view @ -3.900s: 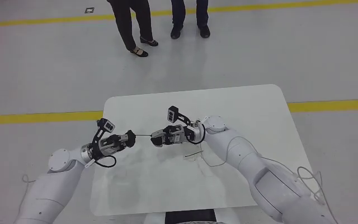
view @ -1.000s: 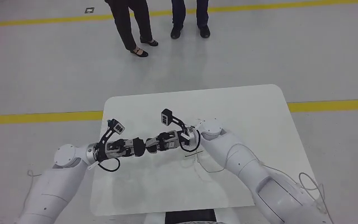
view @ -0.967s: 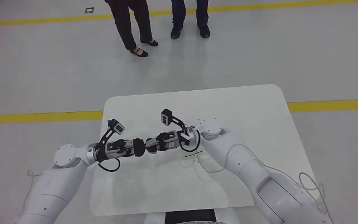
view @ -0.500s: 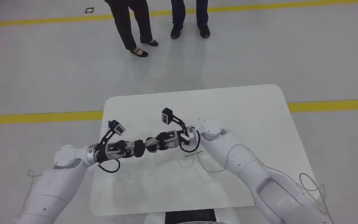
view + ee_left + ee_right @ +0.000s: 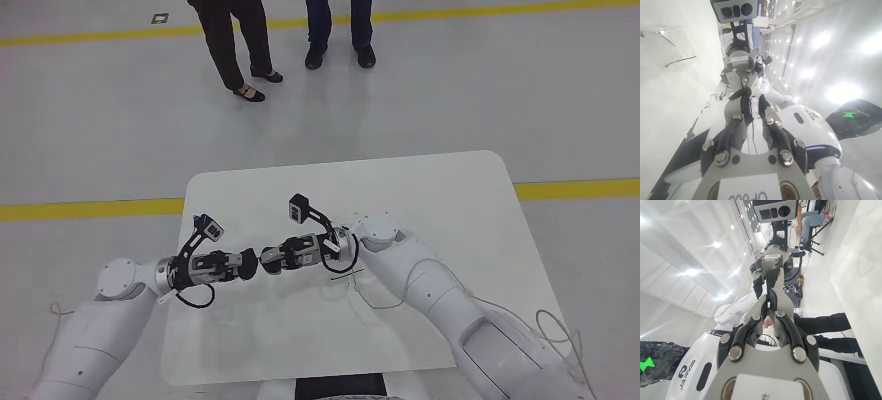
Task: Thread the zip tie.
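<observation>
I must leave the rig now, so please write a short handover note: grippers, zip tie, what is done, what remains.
Left gripper: open, tip to tip with the other above the table.
Right gripper: shut, apparently on the zip tie, a thin black strip.
Spare ties lie on the table near the right arm.
Done: tie is off the table, grippers aligned.
Left: no closed loop visible; confirm threading.

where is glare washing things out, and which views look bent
Left wrist view: ceiling lights bloom into a white wash; right wrist view: lamps flare as starbursts; both wrist views show wide-angle bending; top view: even light, no glare on the table.
</observation>
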